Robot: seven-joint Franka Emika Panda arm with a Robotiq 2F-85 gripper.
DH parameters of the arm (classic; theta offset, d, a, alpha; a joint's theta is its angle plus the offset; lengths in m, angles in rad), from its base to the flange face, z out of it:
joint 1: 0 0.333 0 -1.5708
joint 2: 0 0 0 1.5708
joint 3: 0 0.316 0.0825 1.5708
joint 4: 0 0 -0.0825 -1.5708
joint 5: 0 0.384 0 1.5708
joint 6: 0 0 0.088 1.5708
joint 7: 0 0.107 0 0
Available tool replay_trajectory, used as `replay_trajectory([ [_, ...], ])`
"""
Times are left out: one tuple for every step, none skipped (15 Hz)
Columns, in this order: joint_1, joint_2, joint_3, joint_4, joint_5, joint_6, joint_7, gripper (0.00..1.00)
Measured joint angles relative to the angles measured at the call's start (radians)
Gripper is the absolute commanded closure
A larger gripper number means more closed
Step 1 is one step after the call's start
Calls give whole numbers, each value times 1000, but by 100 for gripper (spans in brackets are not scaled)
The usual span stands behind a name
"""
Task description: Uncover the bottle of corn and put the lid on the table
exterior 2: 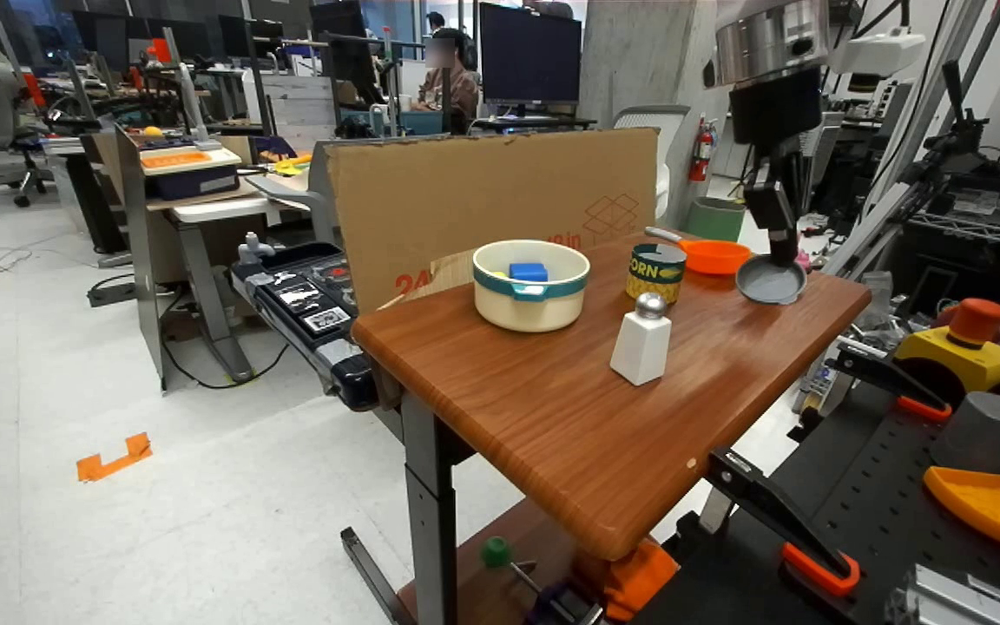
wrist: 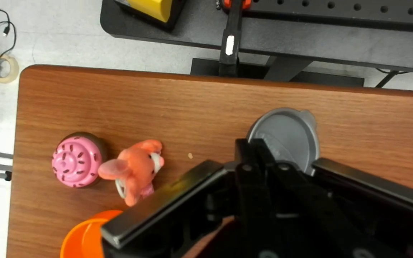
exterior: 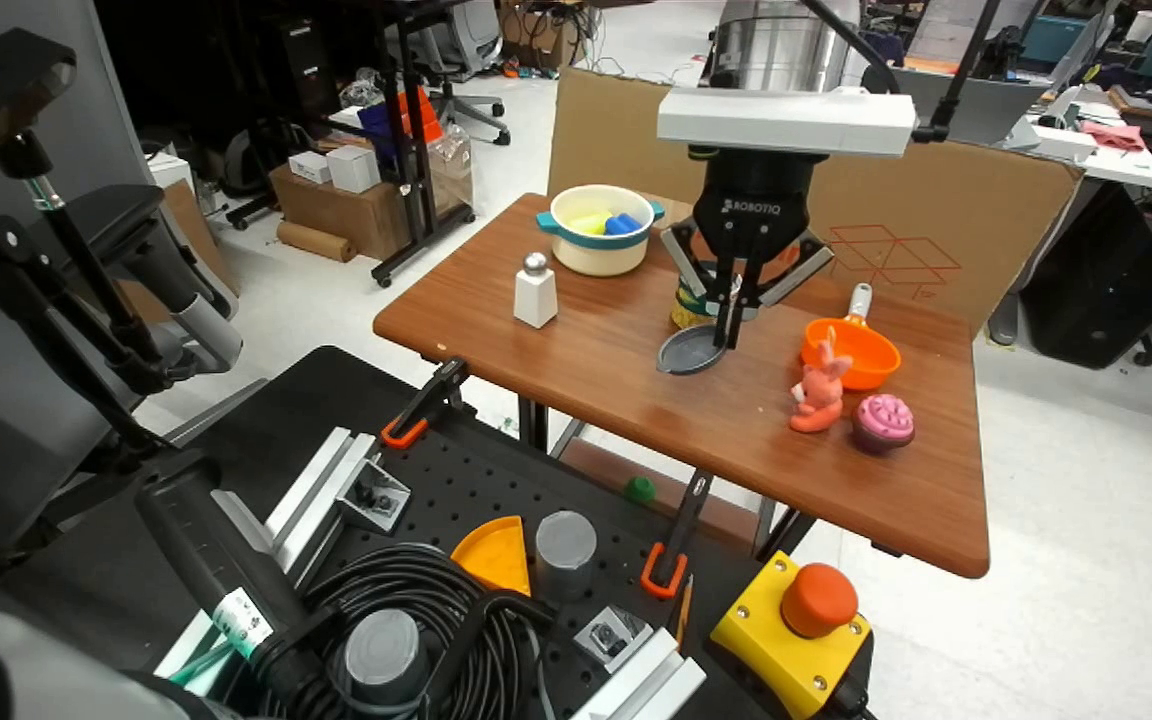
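Robotiq gripper (exterior: 727, 342) is clamped on the edge of the grey lid (wrist: 288, 134), which is held tilted, right of centre in the wrist view; whether the wooden tabletop (wrist: 177, 104) is touched by the lid cannot be told. Right of centre in an exterior view, the bottle of corn (exterior 2: 654, 279) is seen upright, apart from the lid, with a white shaker (exterior 2: 641, 345) lower in the frame and a cream pot (exterior 2: 522, 311) farther left.

Bottle of corn (exterior 2: 654, 276): green-and-yellow label, uncovered, upright on the brown wooden table (exterior 2: 543, 391). Grey round lid (exterior 2: 767, 285) — tilted, apart from the bottle; table contact indeterminable.
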Motion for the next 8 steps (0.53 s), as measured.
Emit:
replay_trajectory([
  [0,2,0,-1,8,0,4,56],
  [0,4,0,-1,13,0,8,50],
  [0,5,0,-1,18,0,9,42],
  [0,5,0,-1,23,0,9,35],
  [0,5,0,-1,28,0,9,27],
  [0,5,0,-1,30,0,9,20],
  [0,5,0,-1,32,0,9,14],
  [0,5,0,-1,32,0,9,5],
])
